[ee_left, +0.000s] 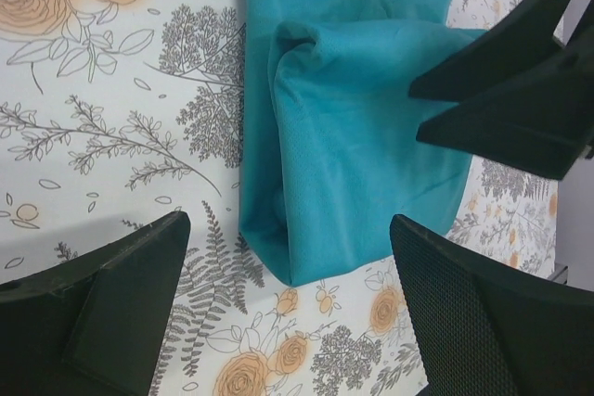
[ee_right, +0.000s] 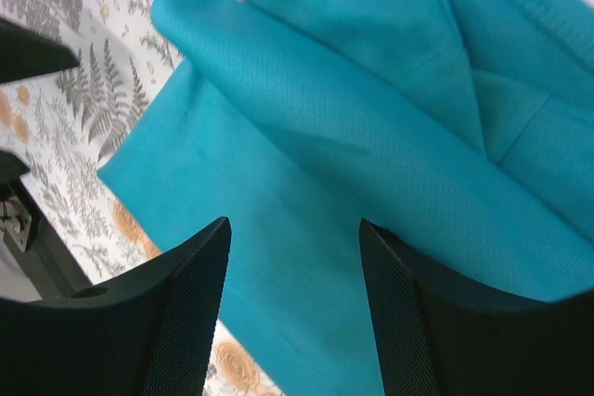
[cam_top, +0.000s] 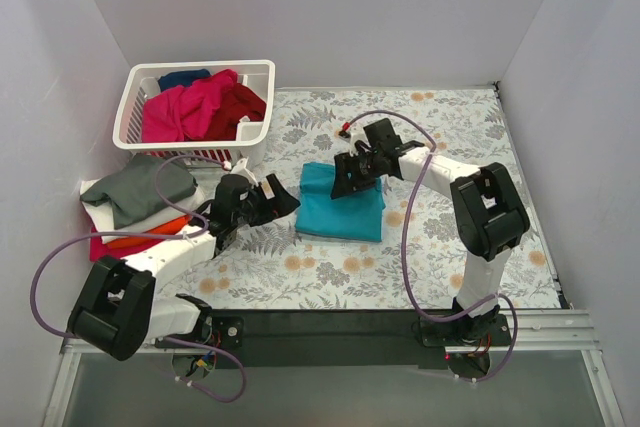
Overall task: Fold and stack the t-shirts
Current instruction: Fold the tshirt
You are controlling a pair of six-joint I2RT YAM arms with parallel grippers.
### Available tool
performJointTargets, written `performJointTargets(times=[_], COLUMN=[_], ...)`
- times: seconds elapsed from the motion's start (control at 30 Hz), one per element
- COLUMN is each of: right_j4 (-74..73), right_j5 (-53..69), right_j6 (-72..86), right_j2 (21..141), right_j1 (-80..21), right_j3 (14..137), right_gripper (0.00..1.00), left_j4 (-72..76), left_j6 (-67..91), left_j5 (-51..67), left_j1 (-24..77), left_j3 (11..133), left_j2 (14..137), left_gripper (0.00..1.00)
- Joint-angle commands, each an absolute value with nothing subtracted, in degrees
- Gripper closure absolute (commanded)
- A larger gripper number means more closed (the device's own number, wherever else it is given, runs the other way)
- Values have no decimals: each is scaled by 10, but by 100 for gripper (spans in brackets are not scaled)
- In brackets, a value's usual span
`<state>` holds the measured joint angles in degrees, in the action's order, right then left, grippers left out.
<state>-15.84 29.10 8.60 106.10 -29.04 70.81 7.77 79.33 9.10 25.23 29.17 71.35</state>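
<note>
A folded teal t-shirt (cam_top: 342,209) lies on the flowered cloth in the middle; it also shows in the left wrist view (ee_left: 353,136) and the right wrist view (ee_right: 353,164). My left gripper (cam_top: 275,199) is open and empty just left of the shirt's left edge (ee_left: 289,248). My right gripper (cam_top: 352,175) is open and empty, hovering over the shirt's far edge (ee_right: 295,248). A stack of folded shirts, grey (cam_top: 140,189) on top of white, orange and magenta ones, sits at the left.
A white lattice basket (cam_top: 196,113) at the back left holds magenta, dark red and navy shirts. White walls close the back and sides. The table's dark front rail (cam_top: 330,325) runs by the arm bases.
</note>
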Motion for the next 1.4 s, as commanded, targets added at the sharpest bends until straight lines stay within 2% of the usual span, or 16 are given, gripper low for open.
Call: performJointTargets(times=[0.0,0.27,0.7,0.73,0.77,0.97,1.17,1.37], right_j4=[-101,-69,-43,-40,-39,-28,-40,-61], right_j5=[276,211,119,113,105,82,50,23], right_j6=[106,132,140,141,141,140,138,135], right_j2=[1073,1064,849,839,838,885,936,960], right_j1=[-292,-292,-316,-318,-319,-320,-320,-320], right_j3=[745,767,535,524,507,490,490,480], right_gripper=[48,48,50,52,58,82,98,99], left_j4=[79,81,164,168,177,211,244,291], left_j6=[797,798,808,808,809,810,808,817], left_j5=[105,123,171,174,174,179,171,183], left_j1=[253,253,253,253,253,253,253,253], left_j3=[274,248,243,246,248,255,266,274], left_j2=[692,664,729,736,749,797,841,900], left_gripper=[18,18,17,17,17,17,16,16])
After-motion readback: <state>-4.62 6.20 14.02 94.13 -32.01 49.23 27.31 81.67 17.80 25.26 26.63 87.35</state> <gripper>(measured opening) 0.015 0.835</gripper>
